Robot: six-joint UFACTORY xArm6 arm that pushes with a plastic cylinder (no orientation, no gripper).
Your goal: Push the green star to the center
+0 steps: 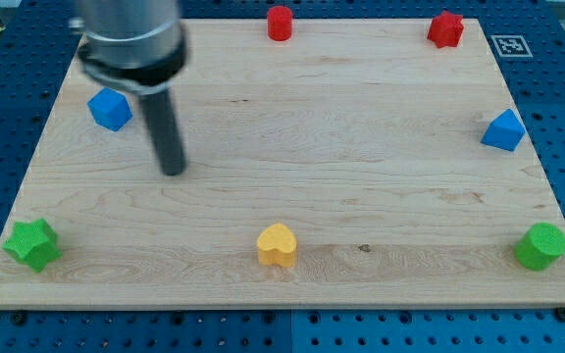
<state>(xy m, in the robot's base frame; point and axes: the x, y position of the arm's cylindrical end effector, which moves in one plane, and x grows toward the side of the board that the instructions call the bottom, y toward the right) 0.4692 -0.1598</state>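
The green star [32, 243] lies near the board's bottom left corner. My tip [173, 171] rests on the wooden board [312, 147] in its left half, up and to the right of the green star and well apart from it. A blue cube [110, 109] sits just left of the rod, higher up.
A yellow heart [277, 245] lies at the bottom middle. A green round block [540, 245] is at the bottom right. A blue block [504, 130] is at the right edge. A red cylinder [280, 23] and a red block [445, 28] sit along the top edge.
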